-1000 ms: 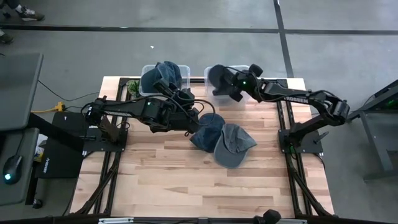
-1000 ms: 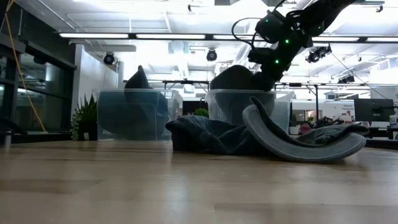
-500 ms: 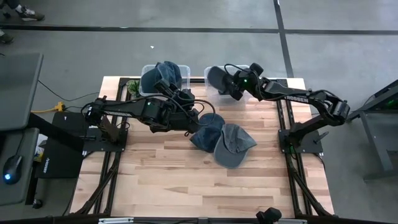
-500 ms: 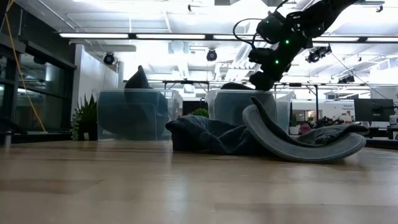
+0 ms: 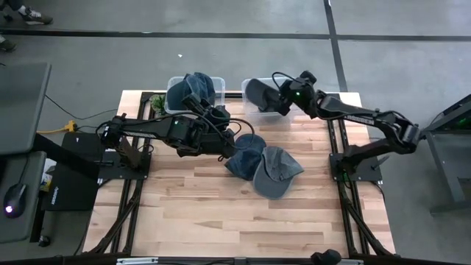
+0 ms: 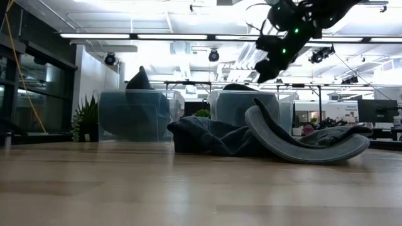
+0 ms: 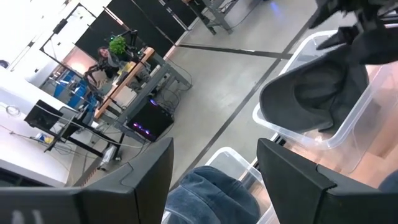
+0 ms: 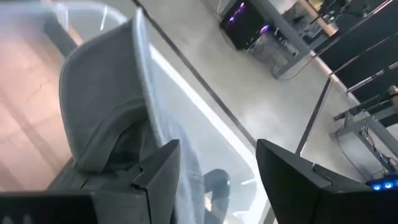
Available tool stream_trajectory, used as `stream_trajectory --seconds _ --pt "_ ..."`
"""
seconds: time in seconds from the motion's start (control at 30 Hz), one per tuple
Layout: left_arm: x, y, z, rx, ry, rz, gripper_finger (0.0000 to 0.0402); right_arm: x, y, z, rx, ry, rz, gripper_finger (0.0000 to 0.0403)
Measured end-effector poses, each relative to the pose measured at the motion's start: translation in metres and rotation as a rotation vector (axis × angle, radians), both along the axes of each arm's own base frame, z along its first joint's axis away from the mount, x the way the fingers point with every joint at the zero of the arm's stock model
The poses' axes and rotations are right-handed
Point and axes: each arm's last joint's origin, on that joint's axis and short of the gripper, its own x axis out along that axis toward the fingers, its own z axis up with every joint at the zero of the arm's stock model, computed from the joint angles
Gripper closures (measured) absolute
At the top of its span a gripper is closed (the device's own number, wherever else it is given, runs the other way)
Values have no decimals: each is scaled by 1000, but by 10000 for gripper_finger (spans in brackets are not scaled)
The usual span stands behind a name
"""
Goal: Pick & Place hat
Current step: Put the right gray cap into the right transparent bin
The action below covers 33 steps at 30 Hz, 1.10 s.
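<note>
Hat [image 5: 257, 91] is lying in the right bin [image 5: 298, 115] while your right gripper [image 5: 282, 104] is hovering just above with fingers spread and empty, risking snagging the crown and dragging it out.

Lighting, as I see it: even and bright overhead, soft shadows on the table [image 5: 199, 213]. Low view: ceiling strip lights [image 6: 157, 36] glare, near boards blurred. Right wrist: clear bin [image 8: 161, 106] wall smeared.

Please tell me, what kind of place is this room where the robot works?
Probably an open-plan office or robotics lab: long ceiling lights overhead, desks with monitors behind the table, a potted plant beside the clear bins.
</note>
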Motion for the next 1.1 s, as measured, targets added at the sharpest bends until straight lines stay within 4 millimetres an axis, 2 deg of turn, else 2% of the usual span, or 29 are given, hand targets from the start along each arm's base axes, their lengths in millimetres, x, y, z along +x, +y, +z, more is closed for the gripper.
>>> stream_trajectory --seconds 0.33,0.6,0.83,1.1 --pt "0 0 -1 -9 8 -6 175 -19 25 32 -39 -78 56 196" --pt "-2 0 -2 -28 27 -15 175 -28 52 51 -42 -128 195 196" --pt "-4 0 -5 -95 64 -45 175 -31 76 54 -6 -94 369 196" --pt "-15 1 -12 -159 83 4 175 -20 101 45 32 10 580 196"
